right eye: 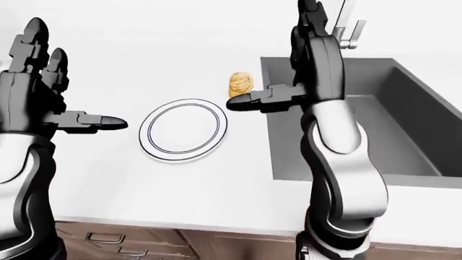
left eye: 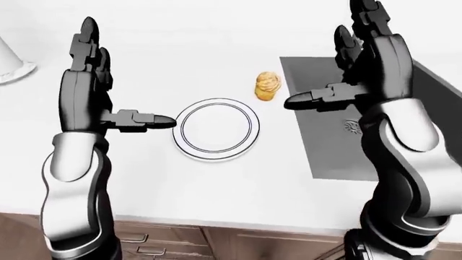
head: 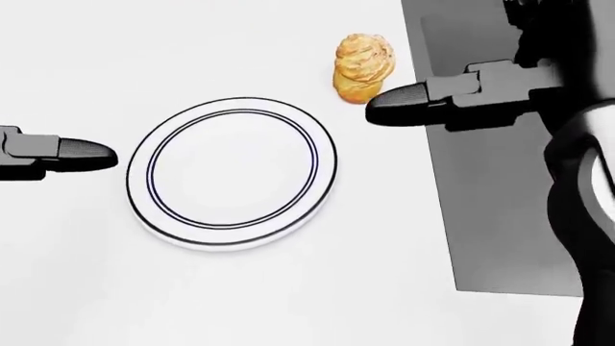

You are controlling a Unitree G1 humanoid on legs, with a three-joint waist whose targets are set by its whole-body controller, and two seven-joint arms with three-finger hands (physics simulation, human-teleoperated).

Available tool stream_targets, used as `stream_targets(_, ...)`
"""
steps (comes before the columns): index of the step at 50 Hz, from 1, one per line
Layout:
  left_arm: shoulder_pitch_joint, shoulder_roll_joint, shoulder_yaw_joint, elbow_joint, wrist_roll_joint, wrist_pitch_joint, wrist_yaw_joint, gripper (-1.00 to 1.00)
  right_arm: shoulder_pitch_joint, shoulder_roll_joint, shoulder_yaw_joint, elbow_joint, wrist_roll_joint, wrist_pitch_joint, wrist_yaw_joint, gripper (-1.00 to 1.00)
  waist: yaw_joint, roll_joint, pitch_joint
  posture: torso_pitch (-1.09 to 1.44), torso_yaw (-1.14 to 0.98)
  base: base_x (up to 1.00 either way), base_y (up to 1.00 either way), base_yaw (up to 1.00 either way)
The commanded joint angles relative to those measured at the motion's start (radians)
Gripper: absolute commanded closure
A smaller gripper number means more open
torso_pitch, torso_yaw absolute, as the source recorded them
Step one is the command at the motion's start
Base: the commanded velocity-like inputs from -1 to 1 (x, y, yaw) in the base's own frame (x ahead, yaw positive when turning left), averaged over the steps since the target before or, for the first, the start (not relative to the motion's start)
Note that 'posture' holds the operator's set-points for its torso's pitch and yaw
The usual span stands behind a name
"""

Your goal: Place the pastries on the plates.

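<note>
- Standing on the white tabletop (head: 288,303), the golden swirled pastry (head: 363,66) sat at one o'clock of the white round plate with dark rim rings (head: 231,171), just beside it.
- Right hand (left eye: 361,70) hovered spread wide, holding nothing; left hand (left eye: 97,81) likewise.
- Grasping well probably meant lowering the right hand around the pastry's sides and closing gently, keeping clear of the grey sink (right eye: 361,119).
</note>
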Motion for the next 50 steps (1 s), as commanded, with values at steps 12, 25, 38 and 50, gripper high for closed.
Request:
stream_targets(12, -0.008, 0.014, 0.008, -0.022, -0.013, -0.047, 0.008, -1.0, -0.295, -0.032, 0.018, 0.322, -0.06, -0.135, 0.02, -1.0, 0.013, -0.002, -0.021, 0.0, 0.0, 0.0, 0.0, 0.0)
stream_targets(25, 0.005, 0.026, 0.027, -0.053, -0.02, -0.026, 0.005, -1.0, -0.576, -0.02, 0.027, 1.039, -0.119, -0.539, 0.044, -1.0, 0.011, 0.002, -0.025, 0.0, 0.0, 0.0, 0.0, 0.0)
stream_targets(38, -0.002, 0.04, 0.043, -0.071, -0.029, 0.003, 0.0, -1.0, -0.775, -0.002, 0.023, 1.846, -0.156, -1.027, 0.012, -1.0, 0.007, 0.015, -0.044, 0.0, 0.0, 0.0, 0.0, 0.0)
stream_targets(50, -0.035, 0.123, 0.126, -0.197, -0.105, 0.188, -0.001, -1.0, -0.748, 0.047, -0.017, 1.95, -0.181, -1.167, -0.002, -1.0, 0.005, 0.019, -0.051, 0.0, 0.0, 0.0, 0.0, 0.0)
